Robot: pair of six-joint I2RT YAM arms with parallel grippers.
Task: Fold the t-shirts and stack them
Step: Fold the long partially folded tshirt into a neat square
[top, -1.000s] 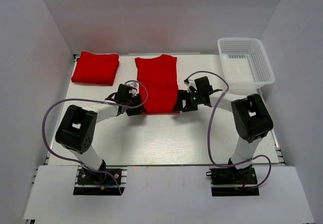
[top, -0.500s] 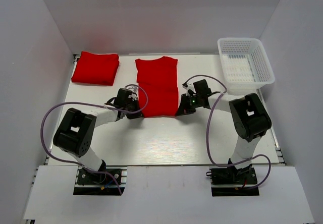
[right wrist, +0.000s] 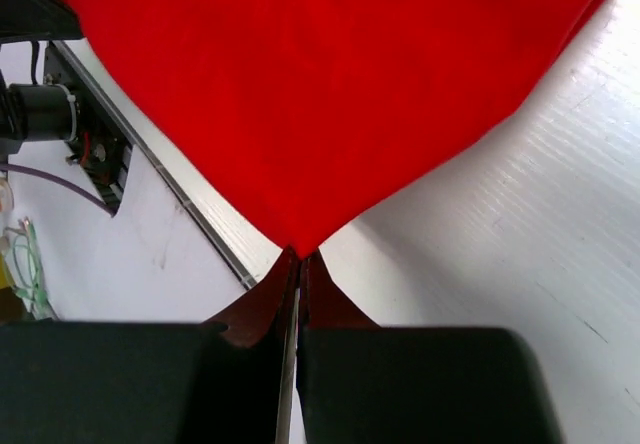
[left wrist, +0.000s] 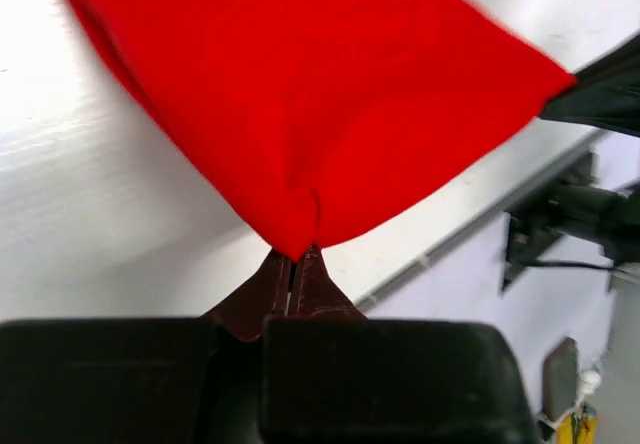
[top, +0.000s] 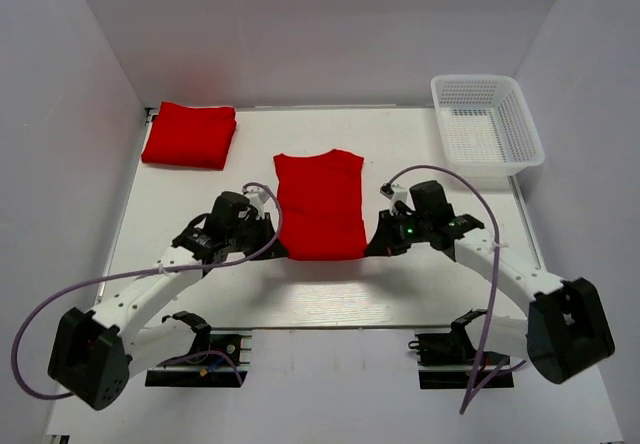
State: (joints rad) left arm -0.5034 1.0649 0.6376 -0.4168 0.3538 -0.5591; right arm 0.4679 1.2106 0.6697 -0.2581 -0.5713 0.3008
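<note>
My left gripper (left wrist: 295, 256) was clenched on the near-left corner of the held t-shirt (left wrist: 300, 94). In the left wrist view its dark fingers (left wrist: 268, 286) met with only a sliver between them, and the red cloth was bunched to a point right at their tips. My right gripper (right wrist: 300, 256) was closed the same way on the near-right corner of that shirt (right wrist: 330, 84), its fingers (right wrist: 262, 302) pressed together and the fabric drawn into a sharp peak where they bit.

From above, the left gripper (top: 272, 245) and the right gripper (top: 373, 247) sat at the two near corners, with the hem stretched fairly straight between them. That hem was lifted clear of the surface. The held t-shirt (top: 320, 204) lay as a narrow upright rectangle in the middle of the white table (top: 330, 299), sleeves tucked in and its collar end pointing away from the arm bases. Both arms reached forward and inward from the near edge, purple cables looping off each one.

A second t-shirt (top: 190, 135), also red, rested folded into a compact block at the far-left corner of the table, well apart from the one I was holding. A white mesh basket (top: 486, 168) stood at the far-right corner, near the right wall.
</note>
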